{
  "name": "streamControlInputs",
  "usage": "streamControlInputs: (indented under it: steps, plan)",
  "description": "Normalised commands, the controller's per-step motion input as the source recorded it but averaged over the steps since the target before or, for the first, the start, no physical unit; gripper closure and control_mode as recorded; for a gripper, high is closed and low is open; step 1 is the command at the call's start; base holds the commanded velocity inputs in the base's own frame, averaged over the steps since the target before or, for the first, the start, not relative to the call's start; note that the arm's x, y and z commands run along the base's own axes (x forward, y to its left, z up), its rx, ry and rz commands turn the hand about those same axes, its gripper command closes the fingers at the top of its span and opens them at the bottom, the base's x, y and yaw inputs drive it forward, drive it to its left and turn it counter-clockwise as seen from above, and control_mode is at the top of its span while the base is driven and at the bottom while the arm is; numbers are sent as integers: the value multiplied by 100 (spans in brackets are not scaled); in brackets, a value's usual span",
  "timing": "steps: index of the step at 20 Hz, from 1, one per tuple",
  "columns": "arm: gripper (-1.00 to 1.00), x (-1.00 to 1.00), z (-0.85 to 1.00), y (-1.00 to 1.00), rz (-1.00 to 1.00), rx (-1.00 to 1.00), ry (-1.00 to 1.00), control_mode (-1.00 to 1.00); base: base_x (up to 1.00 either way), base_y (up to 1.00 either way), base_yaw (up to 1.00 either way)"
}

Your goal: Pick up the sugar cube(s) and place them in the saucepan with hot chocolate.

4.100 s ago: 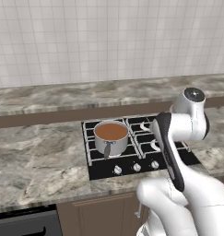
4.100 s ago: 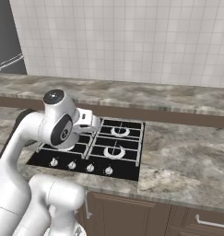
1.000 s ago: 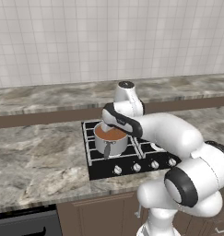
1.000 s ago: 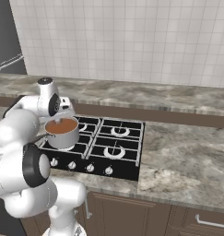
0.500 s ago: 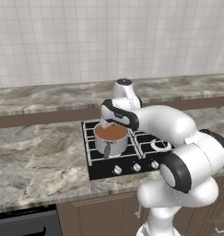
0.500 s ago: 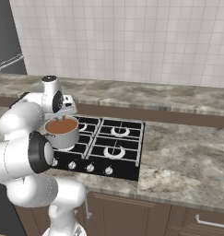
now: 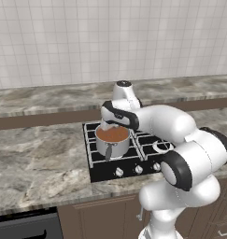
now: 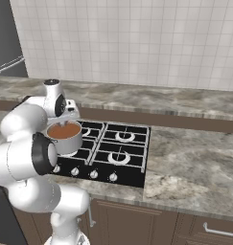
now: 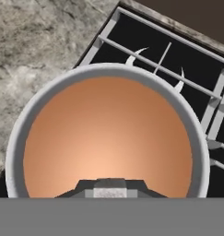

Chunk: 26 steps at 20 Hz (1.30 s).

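Left base view: one saucepan (image 7: 112, 142) sits on the front-left burner of the stove (image 7: 133, 161), centre of frame, handle toward the lower edge. One disc of hot chocolate (image 7: 112, 135) fills it. The gripper (image 7: 109, 125) hangs at the pan's far rim, upper centre. Whether its jaws are apart or together cannot be told.

Right base view: same single saucepan (image 8: 66, 138) at left of centre, hot chocolate (image 8: 63, 131) visible. Gripper (image 8: 66, 119) just above its far rim. Four burners counted on the stove (image 8: 122, 162).

Hand view: saucepan rim (image 9: 196, 133) rings the frame; hot chocolate (image 9: 109, 138) lies directly below. A small grey block at bottom centre may be a sugar cube; cannot confirm. Sugar cubes counted with certainty: none.

Judgement: release step. Keep the hand centred over the liquid, low, then part the jaws cleanly to avoid splashing.
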Motion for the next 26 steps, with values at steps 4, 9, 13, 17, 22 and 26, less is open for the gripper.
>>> streamControlInputs:
  steps: [4, 9, 13, 17, 22, 26]
  plan:
    - [100, 0, -47, 0, 0, 0, 2, -100, 0, 0, 0]
    - [100, 0, -30, 2, 0, 0, 6, -100, 0, 0, 0]
    - [-100, 0, -1, 0, 0, 0, 2, -100, 0, 0, 0]
    - [-100, 0, 0, 0, 0, 0, 0, -100, 0, 0, 0]
    - [-100, 0, 0, 0, 0, 0, 0, -100, 0, 0, 0]
    - [-100, -3, 15, 0, 0, 0, 0, -100, 0, 0, 0]
